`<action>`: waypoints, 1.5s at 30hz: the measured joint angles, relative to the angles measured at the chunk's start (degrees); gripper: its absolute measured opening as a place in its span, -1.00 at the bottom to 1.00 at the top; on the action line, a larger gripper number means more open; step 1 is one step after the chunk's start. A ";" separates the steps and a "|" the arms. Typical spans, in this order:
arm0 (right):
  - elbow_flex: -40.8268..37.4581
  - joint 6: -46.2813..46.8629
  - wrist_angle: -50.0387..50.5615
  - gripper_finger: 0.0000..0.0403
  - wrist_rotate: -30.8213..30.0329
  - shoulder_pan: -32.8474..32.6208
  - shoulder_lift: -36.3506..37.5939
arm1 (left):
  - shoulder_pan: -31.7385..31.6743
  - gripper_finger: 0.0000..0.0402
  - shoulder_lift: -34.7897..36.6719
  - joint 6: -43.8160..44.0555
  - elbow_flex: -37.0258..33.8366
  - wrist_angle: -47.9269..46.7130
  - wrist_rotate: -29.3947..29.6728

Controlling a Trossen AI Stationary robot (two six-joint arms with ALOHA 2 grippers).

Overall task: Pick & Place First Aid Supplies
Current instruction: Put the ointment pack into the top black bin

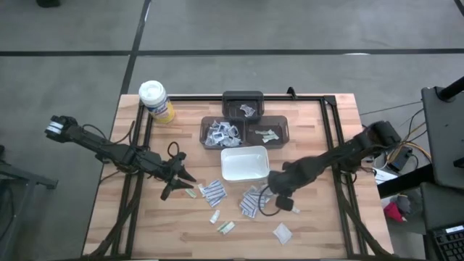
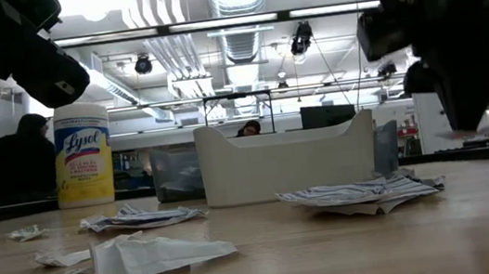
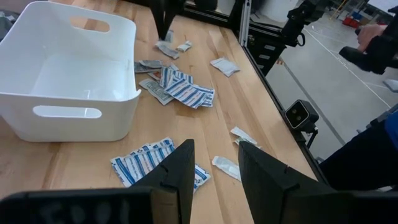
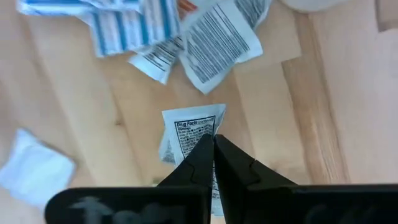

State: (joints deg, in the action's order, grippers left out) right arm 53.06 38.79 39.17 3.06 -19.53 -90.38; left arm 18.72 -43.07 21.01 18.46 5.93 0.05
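right claw (image 4: 213, 144) pressed together, pinching a "Drug Facts" packet (image 4: 189, 134) above the counter (image 1: 326, 217), ready for carrying | left claw (image 3: 214, 171) spread, empty, over striped packets (image 3: 146, 160) beside white tray (image 3: 68, 74); waits

A yellow can (image 1: 154, 100) with a white lid stands at the far left corner of the wooden surface (image 1: 312, 228). A white tray (image 1: 244, 163) sits near the middle. Behind it are three dark bins (image 1: 245, 123). In the room beyond, a person in dark clothes (image 2: 21, 161) is next to the can.
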 joint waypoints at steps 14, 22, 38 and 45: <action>0.02 -2.85 -9.70 -0.96 1.83 0.04 14.00 | 0.00 -0.42 0.00 -0.11 0.00 0.01 0.02; 0.04 -7.30 -21.69 -0.96 -10.08 2.09 19.45 | 0.00 -0.42 0.00 -0.83 0.00 0.05 0.02; 0.07 -29.14 -28.83 -0.96 -22.73 18.37 19.66 | 0.00 -0.42 0.00 -1.50 0.00 0.01 3.06; 0.09 -42.02 -28.82 -0.96 -22.66 28.04 19.64 | 0.00 -0.42 0.00 -1.50 0.00 0.01 3.06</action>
State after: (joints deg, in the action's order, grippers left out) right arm 53.15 -3.23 10.35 -19.60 8.51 -70.74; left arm 18.72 -43.07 19.51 18.46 5.93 3.11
